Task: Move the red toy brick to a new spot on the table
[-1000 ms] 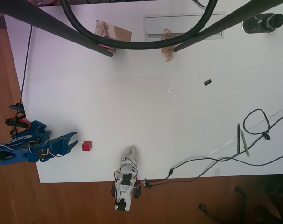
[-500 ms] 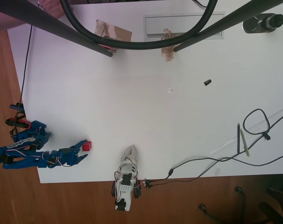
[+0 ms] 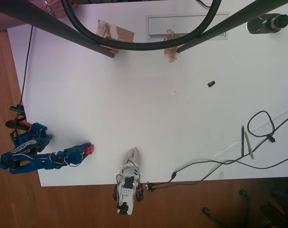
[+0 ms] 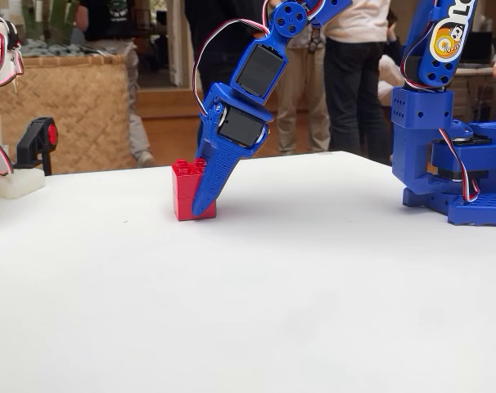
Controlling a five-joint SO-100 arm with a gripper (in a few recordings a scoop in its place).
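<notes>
White table, end effector now clenched on red toy brick, no longer apart.

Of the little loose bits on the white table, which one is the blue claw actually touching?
The red toy brick, near the table's lower-left edge overhead. The blue gripper is on it; the small black object lies far off, alone.

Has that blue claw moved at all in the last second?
Yes. In the overhead view the gripper has swung rightward and slightly toward the table's near edge, reaching the red toy brick, which has stayed where it was.
</notes>
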